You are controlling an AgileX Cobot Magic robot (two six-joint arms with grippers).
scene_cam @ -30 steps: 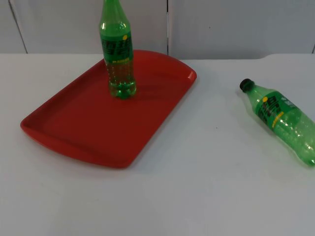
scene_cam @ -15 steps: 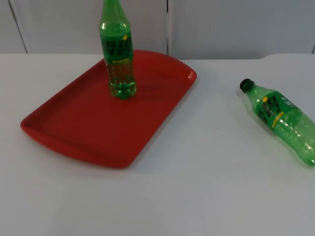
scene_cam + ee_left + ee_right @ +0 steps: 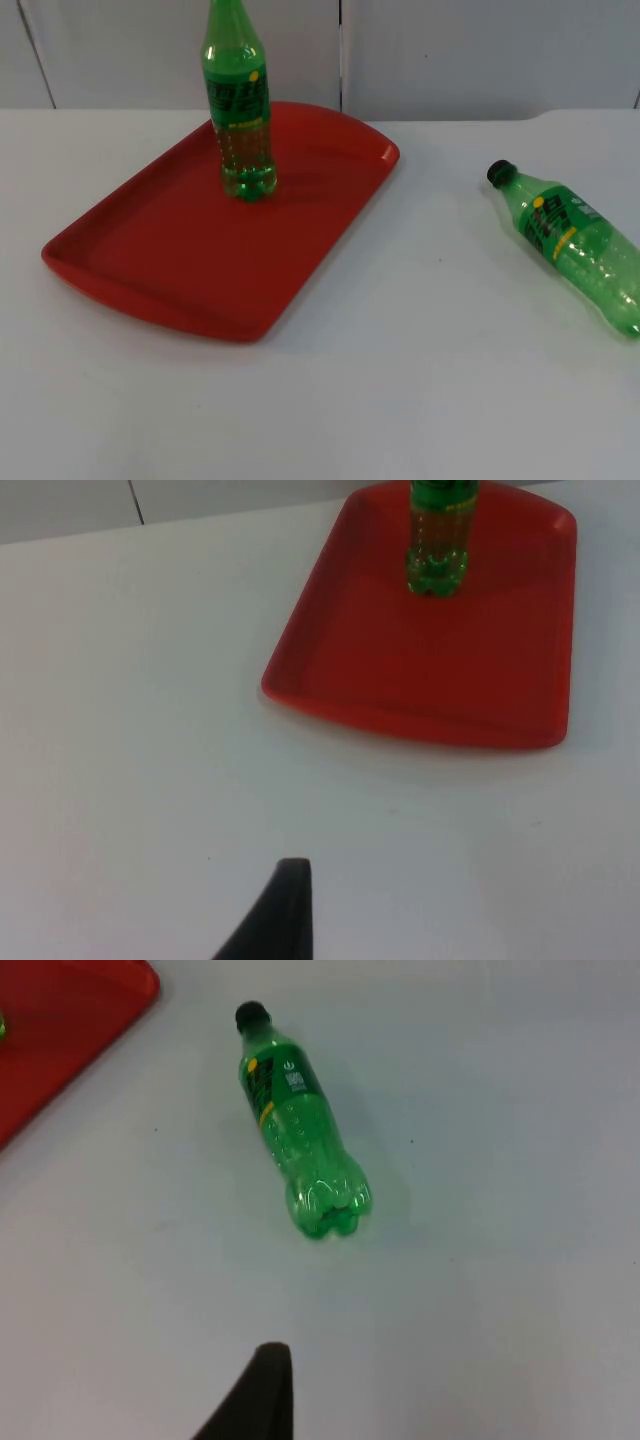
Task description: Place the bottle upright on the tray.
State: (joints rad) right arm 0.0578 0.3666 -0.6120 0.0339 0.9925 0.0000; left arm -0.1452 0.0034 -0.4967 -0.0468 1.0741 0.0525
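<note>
A red tray [image 3: 150,250] lies at the left of the white table. One green bottle [image 3: 238,110] stands upright near the tray's far edge, also seen in the left wrist view [image 3: 438,540]. A second green bottle [image 3: 575,250] with a black cap lies on its side on the table at the right, cap towards the tray. My right gripper [image 3: 262,1390] hovers above the table a short way from that lying bottle's [image 3: 295,1130] base, apart from it. My left gripper [image 3: 280,910] hovers over bare table, well short of the tray's [image 3: 400,720] near rim. My left arm waits while my right arm moves.
The grey partition wall [image 3: 450,50] closes the table at the back. A corner of the tray [image 3: 60,1030] shows beside the lying bottle's cap. White table top [image 3: 400,380] stretches between tray and lying bottle and along the front.
</note>
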